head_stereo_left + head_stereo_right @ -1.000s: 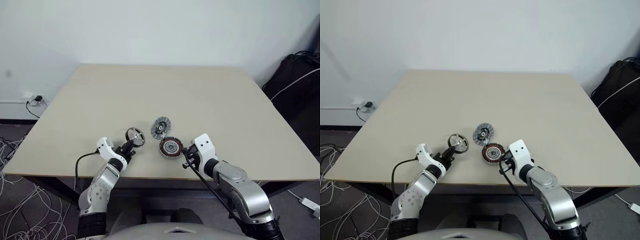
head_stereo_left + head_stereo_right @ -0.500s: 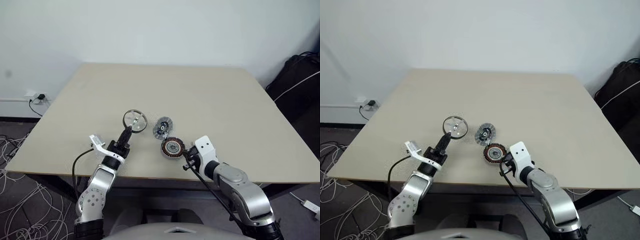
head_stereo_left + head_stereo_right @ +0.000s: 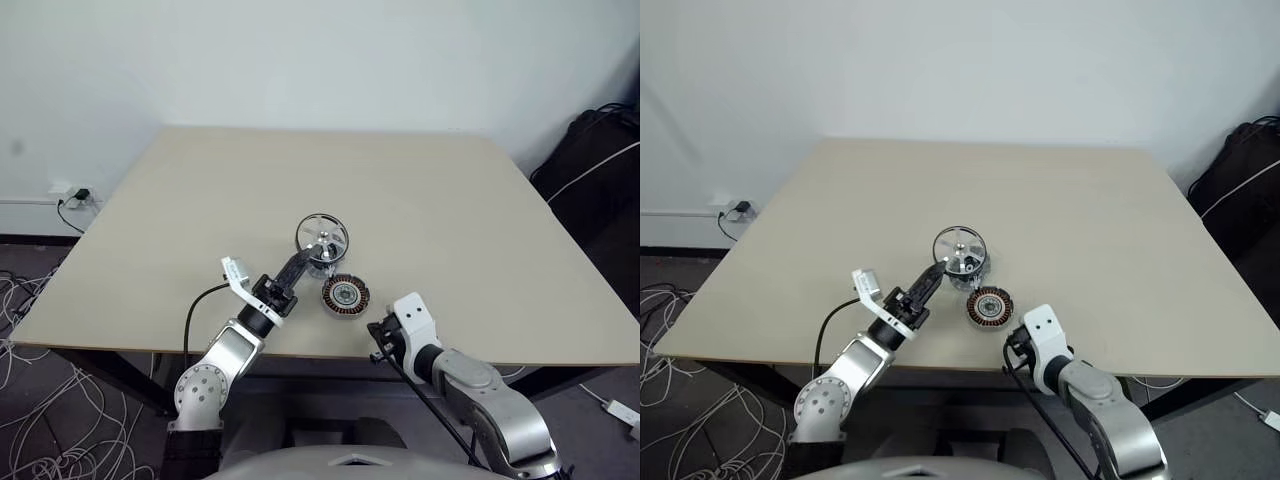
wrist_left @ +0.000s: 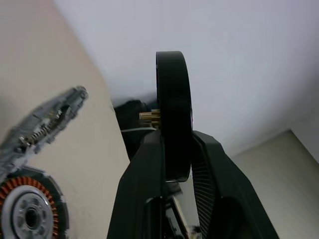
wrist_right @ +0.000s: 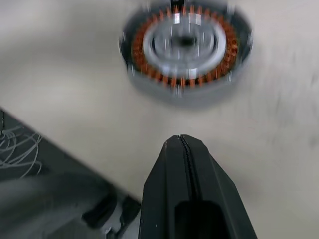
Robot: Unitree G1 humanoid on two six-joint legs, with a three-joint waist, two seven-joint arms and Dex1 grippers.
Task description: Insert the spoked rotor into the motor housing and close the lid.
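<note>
Left wrist view: the rotor (image 4: 173,114) is pinched edge-on by the rim in the left gripper (image 4: 174,159), raised above the table (image 3: 420,190). The housing (image 3: 344,296) lies just beside. The right gripper (image 5: 182,149), fingers pressed together, is empty, near the housing.

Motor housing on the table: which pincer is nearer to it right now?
Right. The right pincer, shut and empty, sits just short of the motor housing at the table's near edge. The left pincer holds the spoked rotor raised, beyond and left of the housing.
</note>
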